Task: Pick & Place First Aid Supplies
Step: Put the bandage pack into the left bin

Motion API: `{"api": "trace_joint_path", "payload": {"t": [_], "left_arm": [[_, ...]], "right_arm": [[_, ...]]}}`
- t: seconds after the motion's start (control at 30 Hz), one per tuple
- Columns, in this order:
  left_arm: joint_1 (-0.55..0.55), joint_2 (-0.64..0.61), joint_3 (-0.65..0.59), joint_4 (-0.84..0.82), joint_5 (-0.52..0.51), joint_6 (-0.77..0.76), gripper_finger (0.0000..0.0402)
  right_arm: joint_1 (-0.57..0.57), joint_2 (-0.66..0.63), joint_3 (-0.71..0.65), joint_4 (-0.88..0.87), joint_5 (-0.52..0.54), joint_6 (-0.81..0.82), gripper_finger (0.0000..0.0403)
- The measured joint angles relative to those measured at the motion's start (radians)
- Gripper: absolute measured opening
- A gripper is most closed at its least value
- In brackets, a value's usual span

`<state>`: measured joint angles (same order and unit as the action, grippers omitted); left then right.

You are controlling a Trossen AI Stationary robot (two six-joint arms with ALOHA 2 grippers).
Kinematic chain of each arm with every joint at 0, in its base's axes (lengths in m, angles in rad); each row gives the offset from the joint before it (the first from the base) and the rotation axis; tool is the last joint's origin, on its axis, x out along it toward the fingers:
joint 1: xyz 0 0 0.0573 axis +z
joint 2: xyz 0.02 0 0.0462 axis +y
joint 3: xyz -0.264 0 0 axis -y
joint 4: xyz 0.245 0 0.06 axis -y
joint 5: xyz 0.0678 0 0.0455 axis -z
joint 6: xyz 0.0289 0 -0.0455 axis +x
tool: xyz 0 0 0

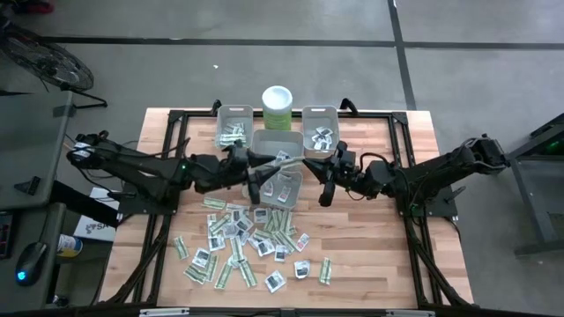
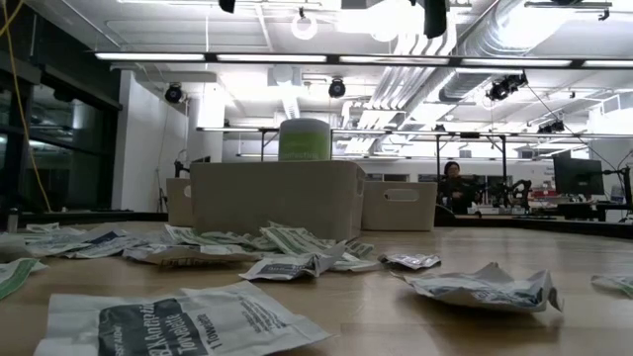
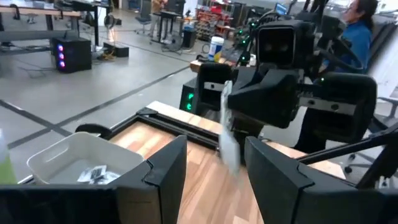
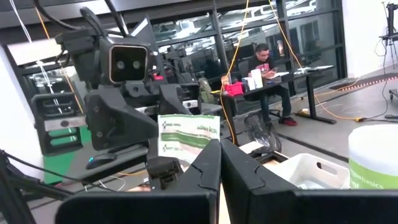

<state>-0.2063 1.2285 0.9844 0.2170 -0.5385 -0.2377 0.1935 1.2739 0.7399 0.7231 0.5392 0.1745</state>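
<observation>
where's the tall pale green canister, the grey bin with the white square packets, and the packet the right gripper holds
tall pale green white-lidded canister (image 1: 278, 106), high view, white lid
grey rectangular plastic bin with white square packets (image 1: 332, 113), high view, rim
green-white paper packet (image 4: 188, 134), right wrist view, printed face

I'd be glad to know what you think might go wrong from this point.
1. A green-white packet hangs between the left gripper and the shut right gripper. I cannot tell which one holds it. If the grip is slight, it may drop into the wrong grey bin.
2. The two grippers face each other closely above the bins, so a small misjudged move might knock them together.
</observation>
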Motion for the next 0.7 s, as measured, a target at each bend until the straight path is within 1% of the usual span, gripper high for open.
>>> {"api": "trace_joint_path", "payload": {"t": [0.17,0.23,0.3,0.43,0.57,0.6,0.63,0.7], "left_arm": [[0.026,0.0,0.0,-0.003,0.063,-0.005,0.0162],[0.026,0.0,0.0,-0.002,0.059,-0.01,0.016],[0.032,0.0,0.0,0.0,0.058,-0.01,0.0148],[0.039,0.0,0.0,-0.002,0.06,-0.013,0.01],[0.038,0.0,0.0,-0.014,0.058,-0.013,0.0026],[0.038,0.0,0.0,-0.015,0.058,-0.013,0.0014],[0.038,0.0,0.0,-0.015,0.058,-0.012,0.0008],[0.038,0.0,0.0,-0.015,0.057,-0.012,0.0011]], "right_arm": [[-0.017,0.0,0.0,0.0,-0.023,0.0,0.0],[-0.03,0.0,0.0,0.0,-0.046,0.0,0.0],[-0.041,0.0,0.0,0.0,-0.061,0.001,0.0],[-0.06,0.0,0.0,0.0,-0.099,0.002,0.0],[-0.07,0.0,0.0,0.0,-0.132,0.003,0.0],[-0.07,0.0,0.0,0.0,-0.134,0.003,0.0],[-0.07,0.0,0.0,0.0,-0.135,0.001,0.0],[-0.07,0.0,0.0,0.0,-0.135,0.001,0.0]]}}
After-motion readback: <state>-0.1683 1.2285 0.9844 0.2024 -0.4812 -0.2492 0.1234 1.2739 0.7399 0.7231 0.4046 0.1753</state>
